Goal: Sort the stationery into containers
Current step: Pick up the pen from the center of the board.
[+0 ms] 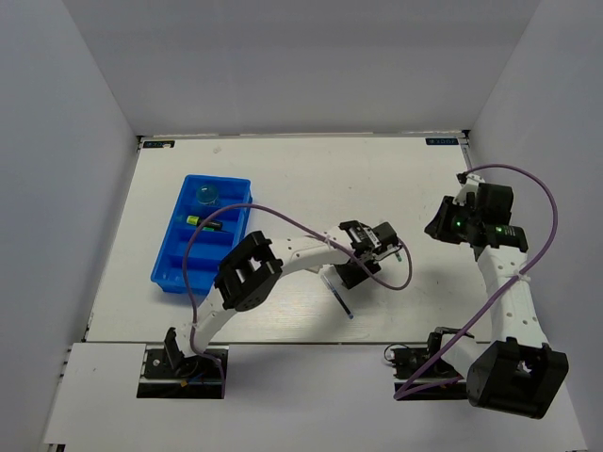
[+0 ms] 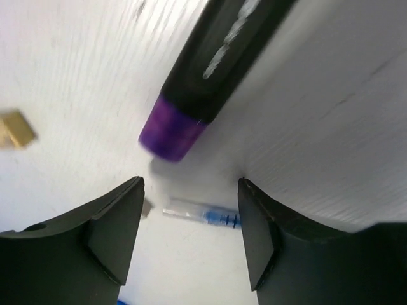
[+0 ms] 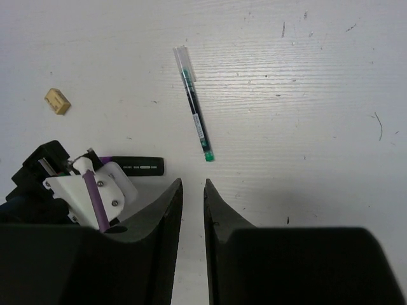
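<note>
My left gripper [image 1: 373, 247] is open and empty, low over the table. In its wrist view the left gripper [image 2: 191, 213] has a black highlighter with a purple cap [image 2: 191, 95] lying just ahead of the jaws, apart from them. A thin pen with a clear end [image 2: 200, 215] lies between the fingertips' line on the table. The highlighter [image 3: 137, 166] also shows in the right wrist view. My right gripper [image 1: 450, 222] is raised at the right; its jaws [image 3: 193, 187] stand nearly together with nothing in them. The blue tray [image 1: 170, 268] holds a teal jar [image 1: 206, 195] and a highlighter [image 1: 203, 223].
A green-tipped pen [image 3: 194, 108] lies beyond the right gripper. A beige eraser [image 3: 57, 101] lies left of it and also shows in the left wrist view [image 2: 16, 129]. A dark-blue pen [image 1: 339, 295] lies near the table's front edge.
</note>
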